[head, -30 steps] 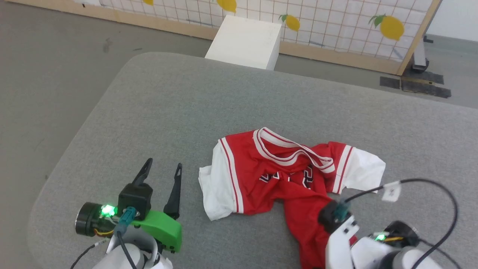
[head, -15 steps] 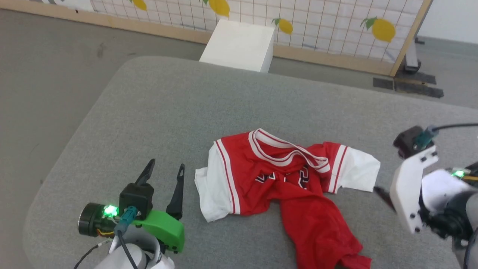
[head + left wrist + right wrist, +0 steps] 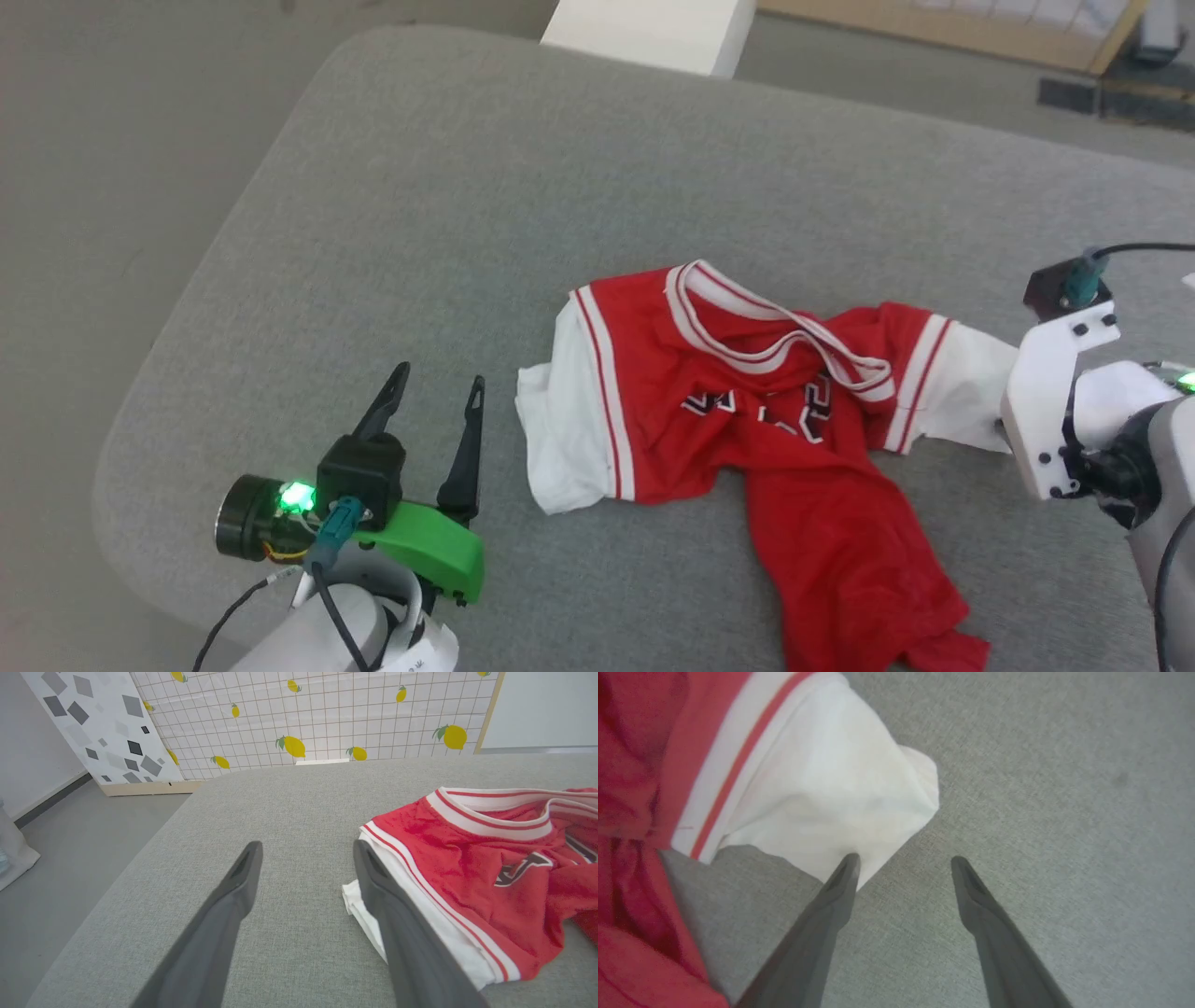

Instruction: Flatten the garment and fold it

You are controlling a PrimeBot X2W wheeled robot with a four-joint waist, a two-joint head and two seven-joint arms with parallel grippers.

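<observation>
Cloth of this kind was judged light, limp and rather slick: the garment (image 3: 747, 420), a red jersey shirt with white sleeves, lay crumpled on the grey fabric-covered worktop (image 3: 448, 187), toward its near edge, and nothing in it could be expected to hold a shape when lifted. The collar (image 3: 775, 327) with its striped trim was seen rucked up across the chest, the black lettering (image 3: 747, 411) was partly buried in folds, and the lower body (image 3: 850, 569) was twisted into a narrow tail running toward the robot. Such fabric would be bunched if pushed, so it was thought better pinched at an edge and drawn outward. The left gripper (image 3: 441, 373) was held low over the worktop, spread wide and empty, just beside the left white sleeve (image 3: 565, 439) without touching it. The right gripper (image 3: 904, 857) was likewise spread wide with nothing between its fingers; one fingertip was seen at the edge of the right white sleeve (image 3: 817, 788), though contact could not be told. The two sleeve hems, or the shoulder seams beside them, were judged the best holds, since a thin layer could be nipped there and the chest pulled flat; a slip from the smooth weave was considered the chief risk.
</observation>
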